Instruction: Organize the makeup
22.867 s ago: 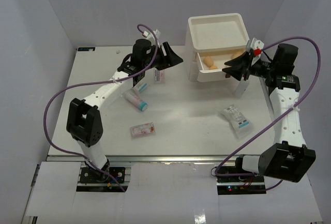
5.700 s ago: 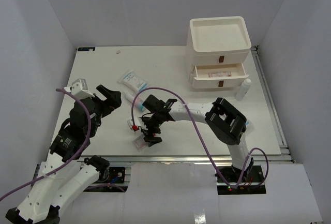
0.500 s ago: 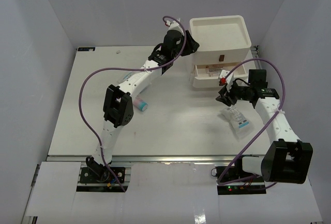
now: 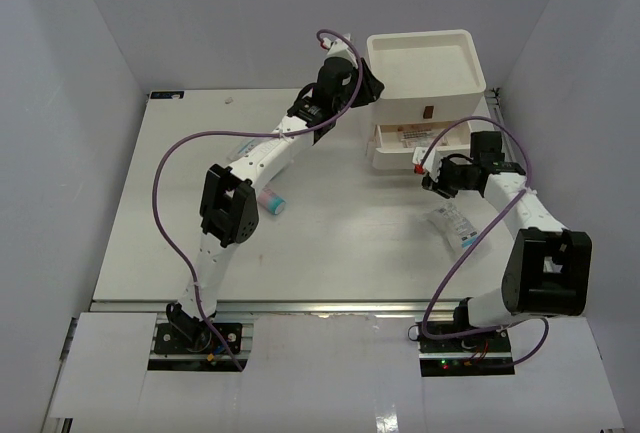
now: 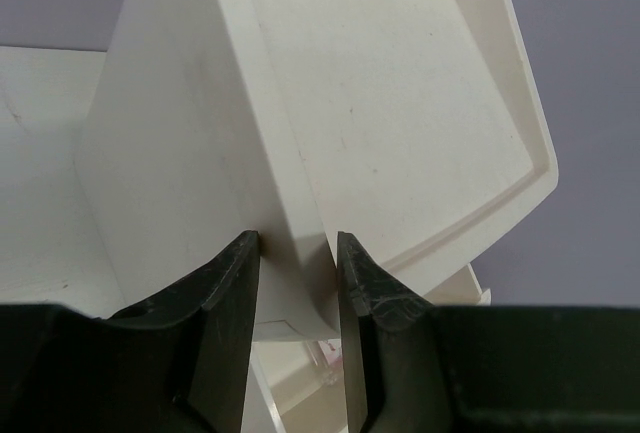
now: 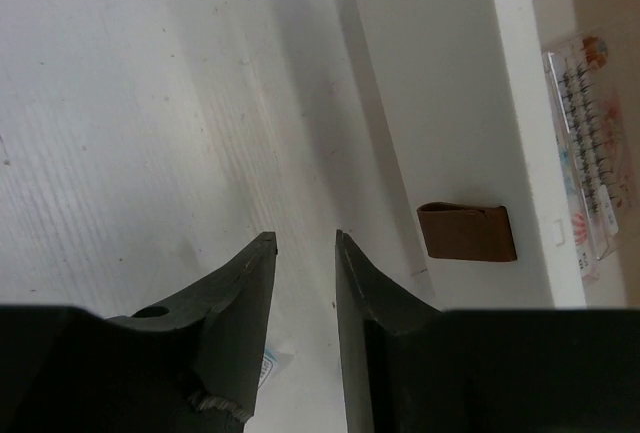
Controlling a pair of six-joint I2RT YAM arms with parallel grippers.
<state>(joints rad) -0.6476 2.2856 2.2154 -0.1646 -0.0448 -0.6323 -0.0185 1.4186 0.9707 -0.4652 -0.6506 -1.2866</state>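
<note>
The white drawer box point(image 4: 420, 63) stands at the back right. Its bottom drawer is pulled out, with pink-and-white sachets point(image 4: 408, 136) inside; one shows in the right wrist view point(image 6: 590, 153). My left gripper point(image 4: 368, 78) is at the box's top left corner, and its jaws point(image 5: 298, 238) are closing at that corner. My right gripper point(image 4: 428, 181) hangs just in front of the drawer, narrowly open and empty point(image 6: 305, 238), left of a brown handle point(image 6: 467, 233). Blue-and-white packets point(image 4: 458, 225) lie under the right arm. The pink tube point(image 4: 272, 200) lies by the left arm. The sponges are hidden.
The left arm stretches diagonally across the table's middle to the box. The right arm's purple cable loops over the packets. Grey walls close in the table on the left, back and right.
Earlier the loose sachets lay on the table and the top drawer was open. In the last half second the right arm swung nearer the drawer front. The left gripper has stayed at the box corner.
</note>
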